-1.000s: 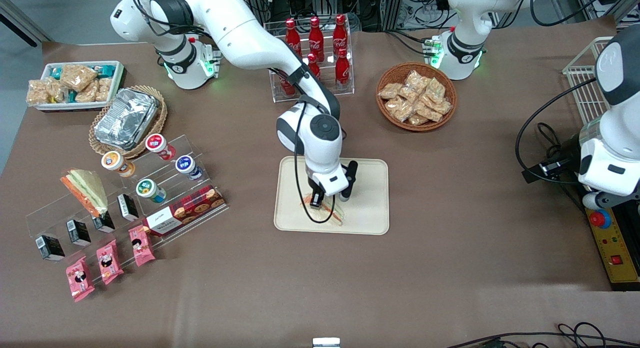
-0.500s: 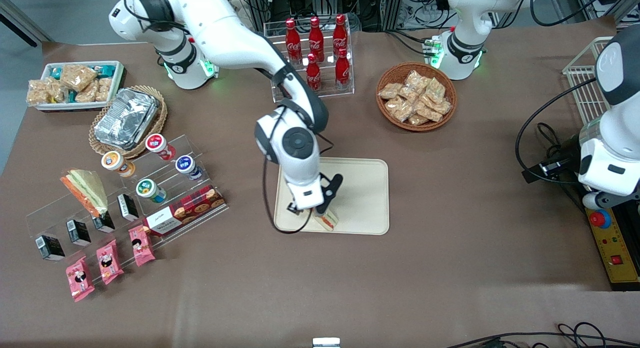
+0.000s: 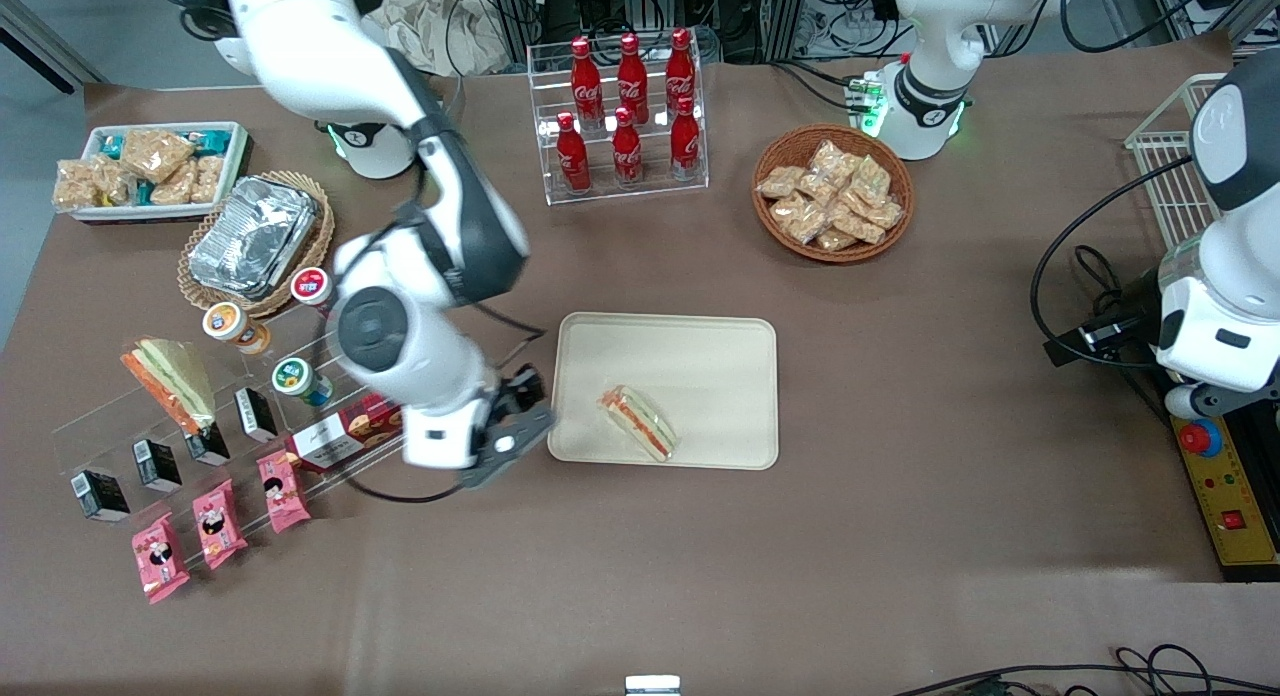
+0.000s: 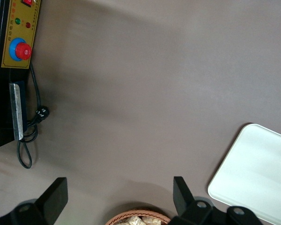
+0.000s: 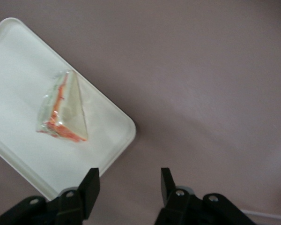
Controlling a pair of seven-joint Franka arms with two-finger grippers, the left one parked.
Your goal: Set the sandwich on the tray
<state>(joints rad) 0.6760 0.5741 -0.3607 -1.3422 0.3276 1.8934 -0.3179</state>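
The sandwich (image 3: 638, 422) lies flat on the tray (image 3: 700, 356), in the part of the tray nearest the front camera and toward the working arm's end, close to the near rim but not touching it. Its red-orange and green filling edge shows through the clear wrap, also seen from the right wrist (image 5: 63, 108). The rest of the tray (image 5: 18, 61) is bare, with free room farther from the camera and toward the parked arm's end.

The gripper (image 3: 505, 438) hangs above the brown table (image 3: 700, 576) just off the tray's corner at the working arm's end, apart from the sandwich. Its jaws stand open and hold nothing; the right wrist view shows brown cloth between the two fingers (image 5: 90, 185).

Beside the gripper, toward the working arm's end, a clear stepped display (image 3: 200, 416) carries a second wrapped sandwich (image 3: 170, 381), small round tubs, dark little boxes, a red cookie box (image 3: 345, 431) and pink packets (image 3: 215, 524). Farther from the camera sit a wicker basket with a foil container (image 3: 252, 238) and a white bin of snack packets (image 3: 150, 168). A clear rack of red cola bottles (image 3: 625, 116) stands farther from the camera than the tray, and a round wicker basket of snack packets (image 3: 832, 192) sits toward the parked arm's end. Wide open tabletop lies nearer the camera than the tray.
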